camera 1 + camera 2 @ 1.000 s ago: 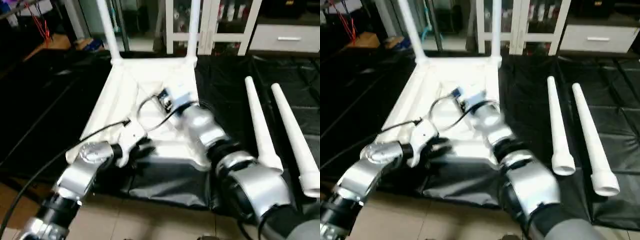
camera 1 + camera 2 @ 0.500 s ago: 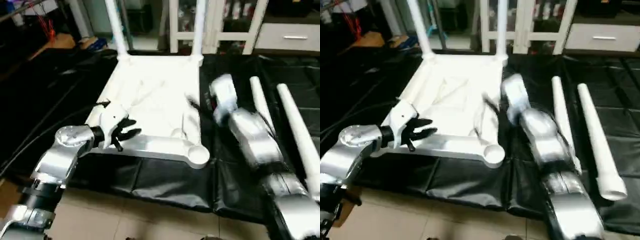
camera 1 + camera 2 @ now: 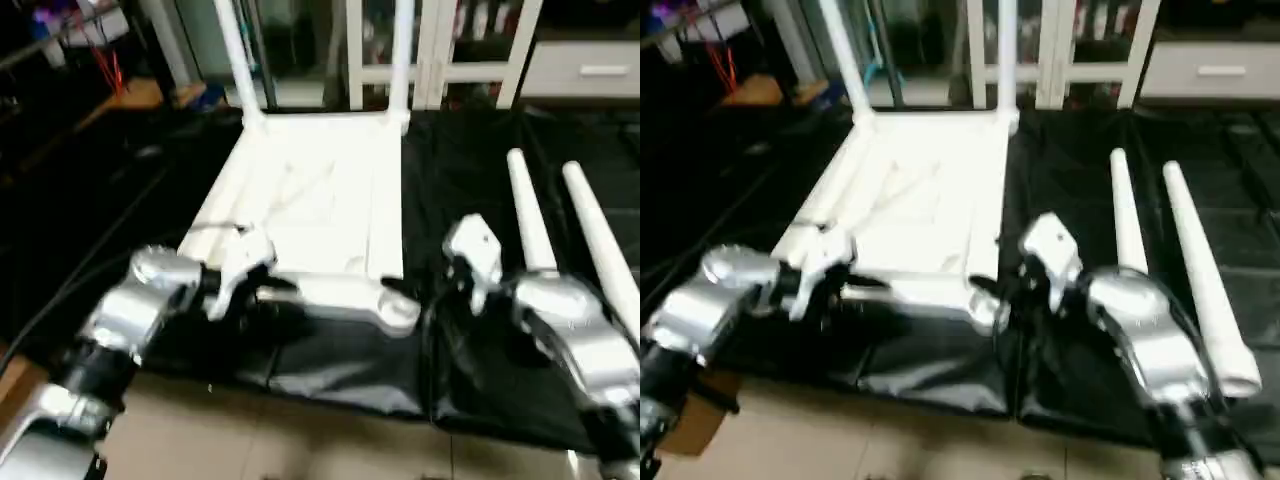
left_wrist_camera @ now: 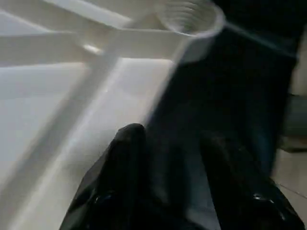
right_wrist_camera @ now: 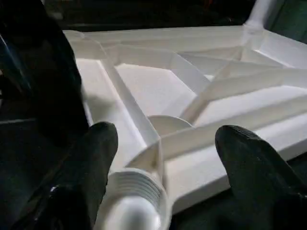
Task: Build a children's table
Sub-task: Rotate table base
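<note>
The tabletop lies underside up on the black sheet, with two legs already standing in its far corners and two loose legs lying to the right, long axes running near to far, thick ends near. The right gripper, fingers spread wide and empty, sits just beside the near right socket, between tabletop and loose legs, so that arm is the nearer one for fetching a leg. The left gripper hovers over the near left edge, fingers apart with nothing between them. Blur hides the near left socket and whether either gripper touches plastic.
</note>
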Tool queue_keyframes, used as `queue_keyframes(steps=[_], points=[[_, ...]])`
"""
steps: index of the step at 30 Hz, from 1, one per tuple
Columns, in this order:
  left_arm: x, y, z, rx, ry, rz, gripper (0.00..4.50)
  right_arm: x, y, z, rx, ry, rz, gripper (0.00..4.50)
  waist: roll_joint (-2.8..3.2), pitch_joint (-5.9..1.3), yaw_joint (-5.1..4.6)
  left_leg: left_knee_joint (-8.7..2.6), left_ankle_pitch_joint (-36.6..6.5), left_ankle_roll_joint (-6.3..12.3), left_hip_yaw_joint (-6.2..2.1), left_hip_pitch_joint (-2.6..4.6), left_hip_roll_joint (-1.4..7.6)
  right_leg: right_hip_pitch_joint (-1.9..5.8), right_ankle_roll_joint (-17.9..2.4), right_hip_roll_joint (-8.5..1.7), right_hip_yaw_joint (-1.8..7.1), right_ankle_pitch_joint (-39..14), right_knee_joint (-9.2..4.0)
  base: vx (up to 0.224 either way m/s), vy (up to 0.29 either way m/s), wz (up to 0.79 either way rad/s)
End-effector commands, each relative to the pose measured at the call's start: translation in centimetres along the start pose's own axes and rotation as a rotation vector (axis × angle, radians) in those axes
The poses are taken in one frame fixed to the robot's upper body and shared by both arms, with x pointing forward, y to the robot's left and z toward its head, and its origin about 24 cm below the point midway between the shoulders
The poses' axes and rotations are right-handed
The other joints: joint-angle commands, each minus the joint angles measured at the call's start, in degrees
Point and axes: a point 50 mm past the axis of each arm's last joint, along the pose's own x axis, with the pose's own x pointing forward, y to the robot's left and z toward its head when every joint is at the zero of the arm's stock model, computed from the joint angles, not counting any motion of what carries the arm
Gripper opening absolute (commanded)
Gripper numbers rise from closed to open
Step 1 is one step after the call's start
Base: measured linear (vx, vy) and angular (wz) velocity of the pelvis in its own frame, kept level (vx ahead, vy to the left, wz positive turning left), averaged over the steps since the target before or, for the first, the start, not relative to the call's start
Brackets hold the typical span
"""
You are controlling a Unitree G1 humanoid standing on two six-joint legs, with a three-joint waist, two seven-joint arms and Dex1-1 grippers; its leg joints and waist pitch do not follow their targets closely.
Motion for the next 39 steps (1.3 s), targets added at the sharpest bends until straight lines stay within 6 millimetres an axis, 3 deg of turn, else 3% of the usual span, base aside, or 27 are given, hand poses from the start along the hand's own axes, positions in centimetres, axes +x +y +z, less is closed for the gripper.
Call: queue_keyframes(steps=[1, 3, 5, 8, 10, 11, 12, 13, 14, 18, 21, 23, 24, 27, 28, 31, 34, 36, 39], points=[[-0.2, 0.0, -0.5, 0.006, 0.031, -0.003, 2.20, -0.2, 0.7, 0.9, -0.001, -0.010, 0.034, 3.60, -0.78, -3.83, -0.09, -4.76, -19.58, 2.84, -1.17, 1.45, 1.82, 2.32, -11.43, -1.09, 0.65, -19.19, -4.23, 0.000, 0.000, 0.00], [0.1, 0.3, -1.0, 0.015, 0.052, 0.038, 2.20, -0.2, 1.3, 1.0, 0.011, 0.004, 0.050, 3.60, -1.30, -3.71, -0.23, -4.81, -20.03, 2.49, -1.21, 1.41, 1.84, 2.21, -10.18, -1.04, 0.75, -21.65, -4.54, 0.000, 0.000, 0.00], [0.4, 0.8, -1.3, 0.021, 0.063, 0.094, 2.20, -0.1, 1.6, 1.0, 0.008, 0.011, 0.055, 3.60, -1.03, -3.70, -0.23, -4.85, -20.22, 2.18, -1.29, 1.41, 1.78, 2.17, -9.68, -1.05, 0.74, -22.38, -4.53, 0.000, 0.000, 0.00], [0.6, 1.6, -1.6, 0.022, 0.068, 0.179, 2.20, 0.2, 2.0, 1.2, 0.018, 0.006, 0.065, 3.60, -1.42, -3.70, -0.50, -4.92, -21.17, 1.55, -1.36, 1.44, 1.78, 1.99, -9.02, -1.05, 0.73, -23.75, -4.78, 0.000, 0.000, 0.00], [0.7, 1.8, -1.5, 0.018, 0.057, 0.201, 2.20, 0.3, 2.2, 1.4, 0.023, 0.004, 0.071, 3.60, -1.25, -3.64, -0.38, -4.80, -22.48, 1.20, -1.31, 1.84, 1.71, 1.63, -8.48, -1.12, 0.79, -25.89, -5.02, 0.000, 0.000, 0.00], [0.8, 1.9, -1.4, 0.011, 0.042, 0.204, 2.20, 0.3, 2.2, 1.4, 0.026, 0.006, 0.073, 3.60, -1.30, -3.51, -0.53, -4.98, -22.89, 1.04, -1.49, 1.55, 1.70, 1.82, -8.05, -1.23, 0.73, -27.19, -5.05, 0.000, 0.000, 0.00], [0.8, 1.9, -1.3, 0.014, 0.034, 0.201, 2.20, 0.3, 2.2, 1.4, 0.026, 0.017, 0.077, 3.60, -1.85, -3.46, -0.60, -5.07, -23.29, 0.90, -1.49, 1.50, 1.70, 1.78, -7.37, -1.19, 0.69, -28.58, -5.24, 0.000, 0.000, 0.00], [0.8, 1.8, -1.2, 0.015, 0.033, 0.198, 2.20, 0.2, 2.3, 1.4, 0.026, 0.018, 0.078, 3.60, -1.57, -3.40, -0.60, -5.08, -23.82, 0.73, -1.57, 1.69, 1.72, 1.56, -6.91, -1.23, 0.73, -29.94, -5.31, 0.000, 0.000, 0.00], [0.8, 1.8, -1.2, 0.018, 0.029, 0.189, 2.20, 0.2, 2.3, 1.4, 0.026, 0.022, 0.083, 3.60, -1.96, -3.39, -0.69, -5.05, -23.88, 0.75, -1.56, 1.66, 1.71, 1.51, -6.69, -1.23, 0.74, -30.48, -5.43, 0.000, 0.000, 0.00], [0.6, 1.4, -0.3, 0.023, -0.027, 0.135, 2.20, 0.0, 2.4, 1.5, 0.031, 0.024, 0.097, 3.60, -1.83, -3.27, -0.92, -5.07, -24.16, 0.65, -1.75, 1.54, 1.71, 1.32, -5.64, -1.40, 0.71, -33.02, -5.64, 0.000, 0.000, 0.00], [0.4, 1.5, 1.0, 0.009, -0.094, 0.099, 2.40, 0.1, 2.2, 1.6, 0.033, 0.021, 0.091, 3.60, -1.78, -3.40, -0.85, -5.12, -23.58, 0.68, -1.71, 1.54, 1.76, 1.34, -6.55, -1.47, 0.78, -31.25, -5.44, 0.000, 0.000, 0.00], [0.4, 2.1, 1.8, -0.004, -0.138, 0.126, 2.50, 0.2, 2.1, 1.6, 0.023, 0.027, 0.087, 3.60, -2.18, -3.48, -0.94, -4.99, -23.00, 0.92, -1.52, 1.43, 1.65, 1.43, -7.23, -1.29, 0.74, -29.14, -5.34, 0.000, 0.000, 0.00], [0.5, 2.4, 1.9, 0.008, -0.136, 0.144, 2.56, 0.2, 2.1, 1.6, 0.018, 0.030, 0.085, 3.60, -2.10, -3.67, -0.75, -4.84, -21.98, 1.21, -1.44, 1.60, 1.65, 1.46, -7.77, -1.31, 0.78, -27.65, -5.23, 0.000, 0.000, 0.00], [0.7, 2.8, 1.7, 0.026, -0.119, 0.178, 2.68, 0.2, 2.1, 1.6, 0.017, 0.034, 0.086, 3.60, -2.11, -3.66, -0.77, -4.72, -20.32, 1.97, -1.38, 1.18, 1.52, 1.84, -8.14, -1.23, 0.74, -25.48, -5.05, 0.000, 0.000, 0.00], [1.2, 3.2, 1.2, 0.043, -0.093, 0.221, 2.68, 0.2, 2.2, 1.5, 0.017, 0.042, 0.092, 3.60, -2.62, -3.80, -0.85, -4.49, -17.99, 2.93, -1.31, 0.85, 1.41, 2.07, -8.36, -1.17, 0.75, -23.43, -4.93, 0.000, 0.000, 0.00], [1.9, 3.4, 0.0, 0.028, -0.034, 0.245, 2.68, 0.1, 2.3, 1.5, 0.015, 0.051, 0.096, 3.60, -2.57, -4.16, -0.83, -4.28, -15.00, 3.77, -1.30, 0.71, 1.57, 2.45, -9.11, -1.23, 0.72, -19.62, -4.53, 0.000, 0.000, 0.00], [2.2, 3.0, -0.9, 0.006, 0.002, 0.211, 2.68, 0.0, 2.3, 1.4, 0.014, 0.057, 0.095, 3.60, -2.18, -4.53, -0.43, -4.00, -11.88, 5.43, -1.20, 1.03, 1.84, 2.47, -11.27, -1.37, 0.73, -13.86, -4.06, 0.000, 0.000, 0.00], [2.3, 2.8, -1.1, -0.005, 0.002, 0.186, 2.68, 0.0, 2.2, 1.4, 0.011, 0.061, 0.093, 3.60, -2.40, -4.56, -0.35, -3.85, -10.98, 6.13, -1.12, 0.93, 1.80, 2.63, -12.27, -1.28, 0.70, -11.85, -3.82, 0.000, 0.000, 0.00], [2.2, 2.5, -1.4, -0.010, 0.014, 0.140, 2.68, -0.3, 2.0, 1.4, 0.014, 0.066, 0.088, 3.60, -2.13, -4.66, -0.04, -3.76, -10.11, 6.70, -1.06, 1.08, 1.89, 2.63, -13.01, -1.23, 0.65, -9.87, -3.58, 0.000, 0.000, 0.00]])
